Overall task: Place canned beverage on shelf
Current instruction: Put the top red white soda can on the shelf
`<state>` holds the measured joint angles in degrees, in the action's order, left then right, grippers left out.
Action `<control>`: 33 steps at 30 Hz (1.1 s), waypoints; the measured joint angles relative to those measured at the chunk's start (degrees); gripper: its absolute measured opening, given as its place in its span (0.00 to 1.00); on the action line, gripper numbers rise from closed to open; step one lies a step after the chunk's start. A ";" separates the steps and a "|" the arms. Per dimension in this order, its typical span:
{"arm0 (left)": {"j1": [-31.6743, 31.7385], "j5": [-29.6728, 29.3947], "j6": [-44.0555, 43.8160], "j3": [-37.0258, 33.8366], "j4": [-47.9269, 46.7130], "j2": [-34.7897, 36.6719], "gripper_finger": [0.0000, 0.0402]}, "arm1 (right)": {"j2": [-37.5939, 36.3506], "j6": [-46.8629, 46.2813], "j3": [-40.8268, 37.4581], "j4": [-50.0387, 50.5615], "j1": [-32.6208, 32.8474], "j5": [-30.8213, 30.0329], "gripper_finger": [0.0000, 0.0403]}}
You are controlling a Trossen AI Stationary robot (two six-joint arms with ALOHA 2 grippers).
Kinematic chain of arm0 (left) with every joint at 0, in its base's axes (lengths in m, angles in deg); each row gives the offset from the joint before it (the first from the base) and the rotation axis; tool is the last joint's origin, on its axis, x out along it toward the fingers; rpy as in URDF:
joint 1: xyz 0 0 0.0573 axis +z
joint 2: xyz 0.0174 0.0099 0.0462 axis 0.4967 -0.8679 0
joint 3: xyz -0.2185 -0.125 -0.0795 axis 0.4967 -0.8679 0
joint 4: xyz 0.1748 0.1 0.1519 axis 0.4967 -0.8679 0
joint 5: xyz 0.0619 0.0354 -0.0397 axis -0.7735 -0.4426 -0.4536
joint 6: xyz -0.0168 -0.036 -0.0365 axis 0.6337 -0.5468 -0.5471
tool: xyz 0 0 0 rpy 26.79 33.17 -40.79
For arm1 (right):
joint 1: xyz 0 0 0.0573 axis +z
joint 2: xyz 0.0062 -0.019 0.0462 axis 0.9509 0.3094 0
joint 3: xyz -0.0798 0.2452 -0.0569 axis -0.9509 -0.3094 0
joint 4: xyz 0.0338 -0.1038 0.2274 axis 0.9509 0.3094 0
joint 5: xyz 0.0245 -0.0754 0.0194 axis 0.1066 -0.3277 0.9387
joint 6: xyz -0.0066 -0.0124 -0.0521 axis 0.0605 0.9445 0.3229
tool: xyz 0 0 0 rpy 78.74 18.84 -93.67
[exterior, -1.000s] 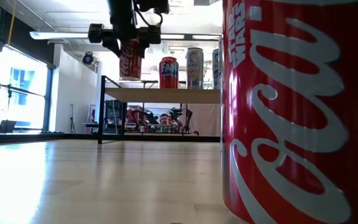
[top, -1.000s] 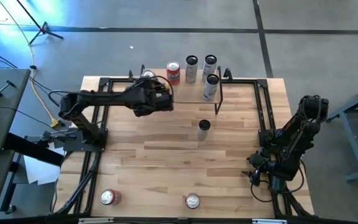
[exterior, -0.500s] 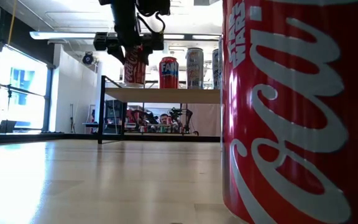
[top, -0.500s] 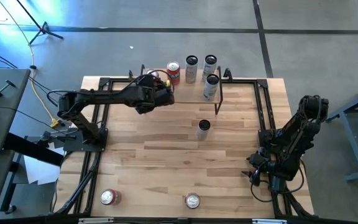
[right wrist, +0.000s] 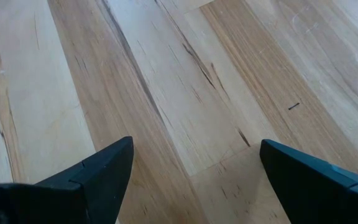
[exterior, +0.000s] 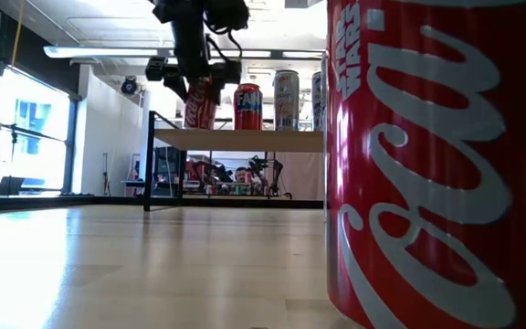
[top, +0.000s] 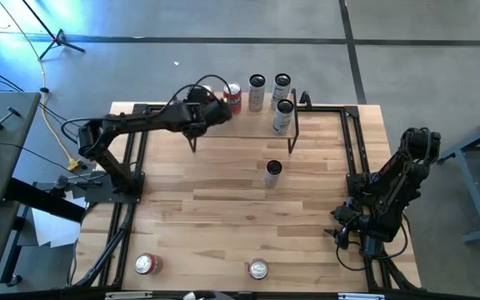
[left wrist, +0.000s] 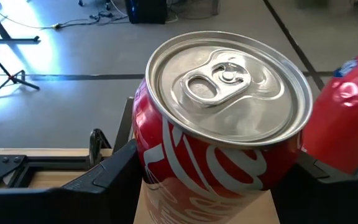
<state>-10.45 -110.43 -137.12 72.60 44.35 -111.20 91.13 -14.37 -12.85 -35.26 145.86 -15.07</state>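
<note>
A red cola can (left wrist: 219,134) sits in my left gripper (top: 214,107), which is shut on it at the left end of the shelf (exterior: 245,139). In the low view the can (exterior: 199,102) leans, its bottom just at the plank top; whether it touches the shelf I cannot tell. Beside it on the shelf stand a red Fanta can (exterior: 247,107) and silver cans (exterior: 286,100). My right gripper (right wrist: 191,180) waits open above the bare tabletop at the right edge (top: 345,237). My left gripper pinches the cola can's side wall (left wrist: 143,163) between its two fingers (left wrist: 114,177), one on each side, below the top rim. The fingers reach in from the table's left and near side, slanting a little downward. The can is tilted, its top showing.
A silver can (top: 272,172) stands on the table in front of the shelf. Two more cans (top: 146,264) (top: 258,268) stand at the near edge; the big red one (exterior: 436,164) fills the low view's right. Black frame rails (top: 136,154) run along the table's sides.
My left gripper has carried the cola can toward the table's far edge and a little down, to the shelf's left end beside the Fanta can. The wrist has rolled, and the can still leans.
</note>
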 joint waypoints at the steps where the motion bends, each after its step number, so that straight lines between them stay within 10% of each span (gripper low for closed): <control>1: 0.32 0.27 0.45 0.00 0.00 0.00 0.60 | 0.00 0.00 0.00 0.00 0.00 0.00 0.84; 33: 3.26 7.17 9.77 -2.54 7.55 0.16 0.61 | 0.00 0.00 0.00 0.00 -0.02 0.00 0.84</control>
<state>-7.19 -103.26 -127.35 70.06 51.90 -111.03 91.13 -14.37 -12.85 -35.26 145.84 -15.07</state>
